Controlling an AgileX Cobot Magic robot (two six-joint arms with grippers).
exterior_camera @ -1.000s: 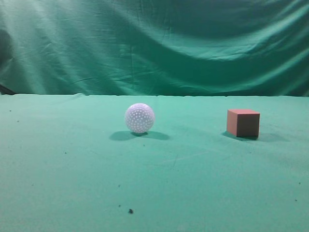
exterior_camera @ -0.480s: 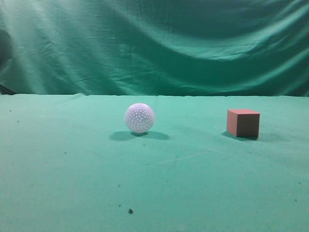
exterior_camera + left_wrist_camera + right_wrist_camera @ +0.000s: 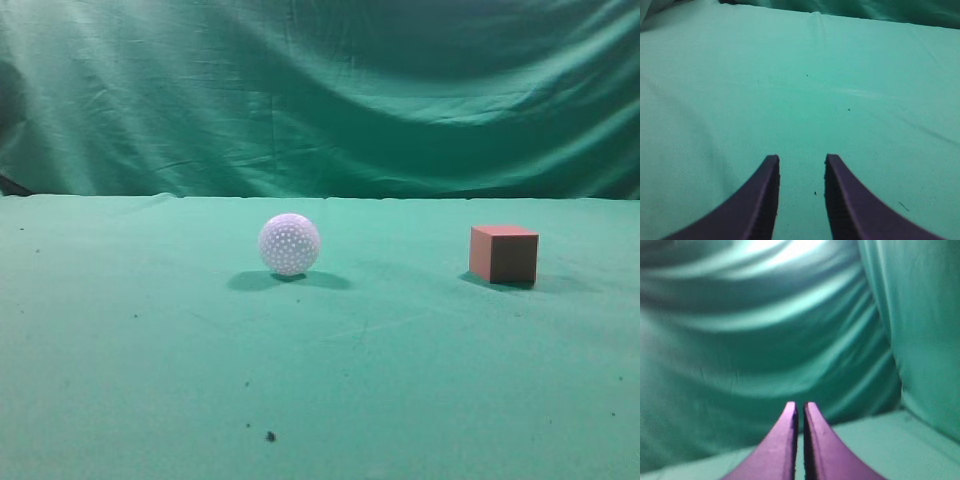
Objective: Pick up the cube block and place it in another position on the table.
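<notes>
The cube block [image 3: 504, 254], reddish-brown with sharp edges, sits on the green table [image 3: 400, 380] at the right of the exterior view. No gripper shows in that view. In the left wrist view my left gripper [image 3: 801, 159] is open and empty above bare green cloth. In the right wrist view my right gripper [image 3: 800, 405] is shut with nothing between its jaws and faces the green curtain. The cube does not show in either wrist view.
A white dimpled ball [image 3: 289, 244] rests on the table left of the cube, nearer the middle. A wrinkled green curtain [image 3: 320, 90] hangs behind the table's far edge. Small dark specks [image 3: 270, 436] lie on the cloth.
</notes>
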